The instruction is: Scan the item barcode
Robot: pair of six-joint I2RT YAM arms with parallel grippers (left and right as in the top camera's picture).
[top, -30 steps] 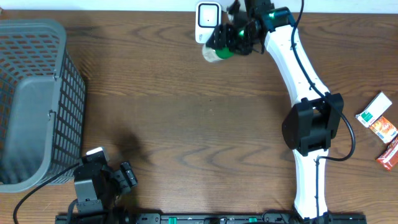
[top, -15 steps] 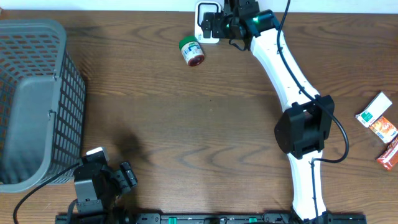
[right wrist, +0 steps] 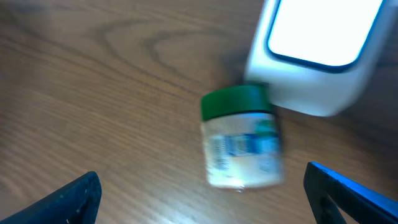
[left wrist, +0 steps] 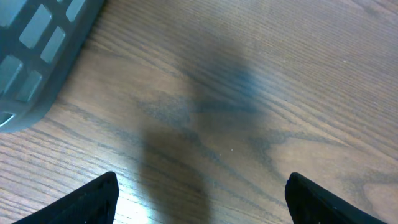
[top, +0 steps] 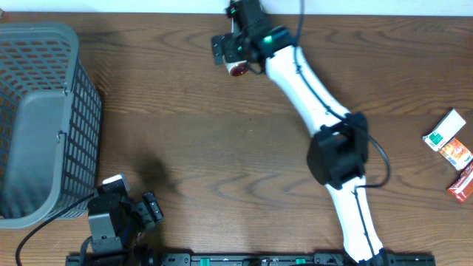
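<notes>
A small jar [right wrist: 242, 146] with a green lid and a white label lies on its side on the table, free of any grip. Its lid nearly touches the white scanner [right wrist: 317, 50]. My right gripper [right wrist: 214, 199] hovers above it, open wide, one fingertip far out on each side. In the overhead view the jar [top: 237, 71] peeks out just below my right gripper [top: 228, 50] at the table's far edge. My left gripper [left wrist: 208, 205] is open over bare wood at the near left [top: 151, 209], holding nothing.
A grey mesh basket [top: 44, 125] stands at the left, and its corner shows in the left wrist view [left wrist: 37, 56]. At the right edge lie a white-and-green box [top: 443, 131] and two orange packets [top: 455, 154].
My right gripper let go of the jar, which now lies on the table left of the scanner. The gripper opened wide and swung left over it. The left arm stayed still.
</notes>
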